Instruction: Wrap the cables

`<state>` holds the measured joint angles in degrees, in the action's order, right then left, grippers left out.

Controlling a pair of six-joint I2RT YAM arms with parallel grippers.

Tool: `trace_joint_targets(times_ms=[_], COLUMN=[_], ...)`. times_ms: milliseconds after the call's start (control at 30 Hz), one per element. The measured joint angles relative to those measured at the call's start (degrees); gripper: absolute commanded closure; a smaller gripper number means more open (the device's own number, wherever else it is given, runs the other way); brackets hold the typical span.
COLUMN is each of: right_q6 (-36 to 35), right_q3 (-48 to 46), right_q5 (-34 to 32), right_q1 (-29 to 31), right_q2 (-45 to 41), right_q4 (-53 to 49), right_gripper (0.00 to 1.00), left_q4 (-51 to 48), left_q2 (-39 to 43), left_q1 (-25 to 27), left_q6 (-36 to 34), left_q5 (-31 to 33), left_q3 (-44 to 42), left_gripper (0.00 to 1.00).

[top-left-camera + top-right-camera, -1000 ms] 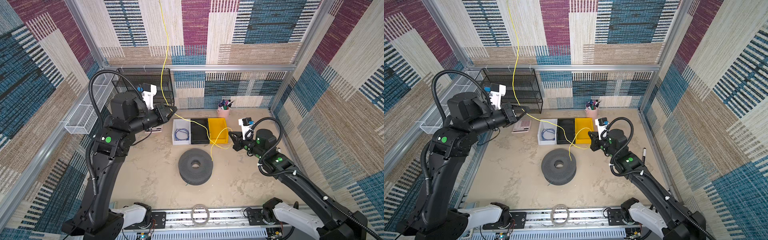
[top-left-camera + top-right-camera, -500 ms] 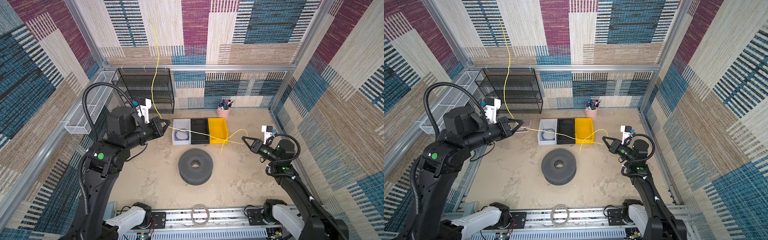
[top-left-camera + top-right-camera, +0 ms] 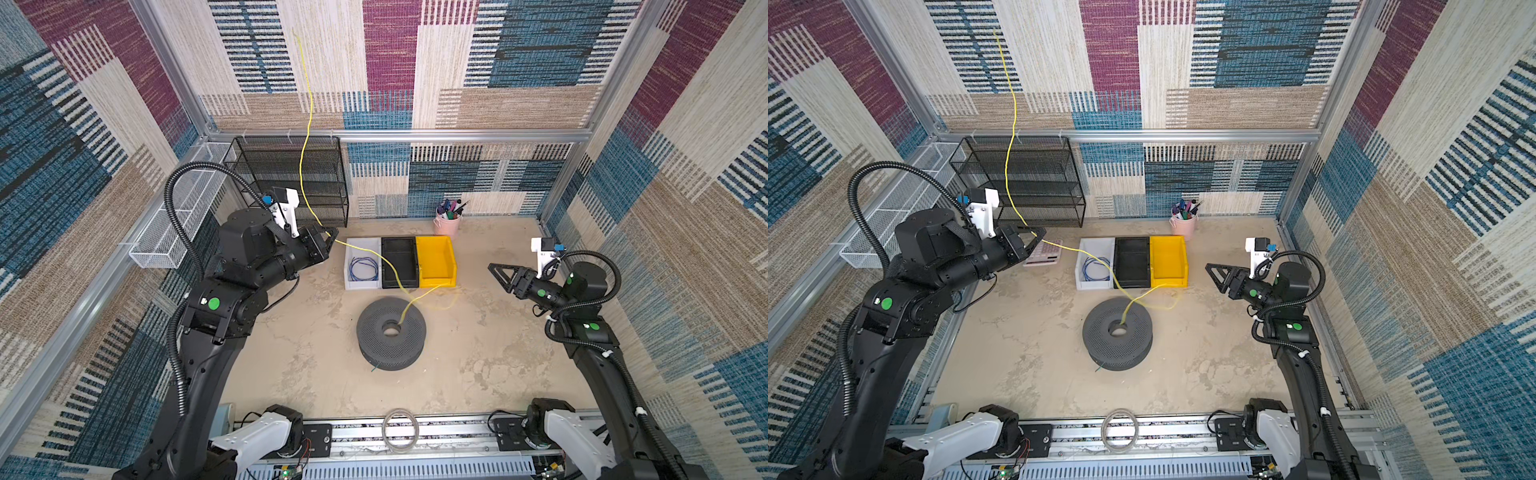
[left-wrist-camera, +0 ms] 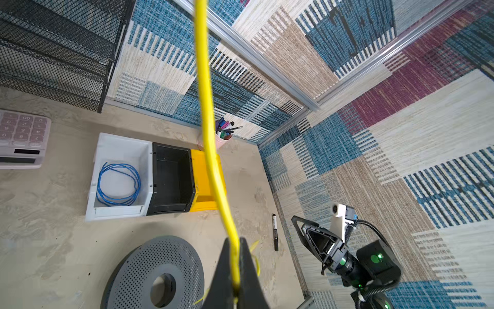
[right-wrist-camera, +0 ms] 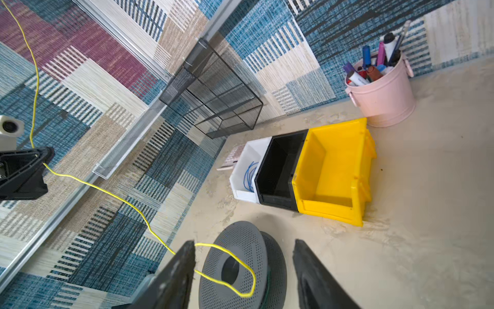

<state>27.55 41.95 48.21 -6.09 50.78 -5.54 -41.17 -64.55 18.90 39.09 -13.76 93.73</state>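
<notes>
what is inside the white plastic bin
A thin blue cable, loosely coiled, lies on the white plastic bin's floor; nothing else shows. Only floor under its strands is covered.

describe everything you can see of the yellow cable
The yellow cable is a very thin, bright, flexible wire. The shut left pincer pinches it. One part rises free, upward. The other sags across the black bin and curls down to the hub of the grey spool. Nothing else holds it.

- Lab-type robot cell: aluminium frame (image 3: 457, 135), patterned fabric walls (image 3: 390, 62).
- Two robot arms (image 3: 216, 307) mounted at a base rail (image 3: 449, 434).
- On the surface (image 3: 478, 365): pen bucket (image 3: 448, 227), mesh rack (image 3: 291, 178).
</notes>
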Motion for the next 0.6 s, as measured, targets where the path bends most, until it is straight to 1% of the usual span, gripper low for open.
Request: trace_joint_targets(times_ms=[67, 100, 200, 267, 333, 433, 500, 600], right_q6=[-2.75, -3.87, -4.44, -4.5, -5.27, -6.95, -8.13, -8.26], right_q3=[0.42, 0.42, 0.42, 0.96, 2.67, 5.49, 7.54, 10.03], right_q5=[-2.19, -2.89, -2.51, -2.03, -2.34, -3.13, -3.8, -6.43], right_q1=[0.02, 0.02, 0.24, 2.32, 6.78, 16.72, 22.23, 26.47], right_q2=[-1.33, -1.79, -1.95, -1.2, 0.04, 1.68, 2.99, 4.5], right_q4=[-3.58, -4.9, -6.54, -7.37, -8.55, -8.85, -8.92, -8.81], right_gripper=[0.34, 0.35, 0.36, 0.36, 0.35, 0.35, 0.36, 0.35], left_q4=[0.33, 0.48, 0.9, 1.4, 1.46, 1.4, 1.05, 1.03], left_q2=[-0.11, -0.04, -0.04, -0.2, -0.57, -1.73, -2.64, -3.28], left_q1=[0.04, 0.04, 0.13, 0.2, 0.42, 0.66, 0.87, 1.9], left_q6=[0.68, 1.05, 1.51, 1.9, 2.54, 3.1, 3.65, 4.28], left_q5=[0.17, 0.44, 1.33, 1.33, 1.33, 1.44, 1.53, 2.23], left_q3=[0.02, 0.17, 1.18, 1.7, 2.01, 2.51, 3.23, 3.72], left_gripper=[1.0, 1.0, 1.0, 1.0, 1.0, 1.0, 1.0, 1.0])
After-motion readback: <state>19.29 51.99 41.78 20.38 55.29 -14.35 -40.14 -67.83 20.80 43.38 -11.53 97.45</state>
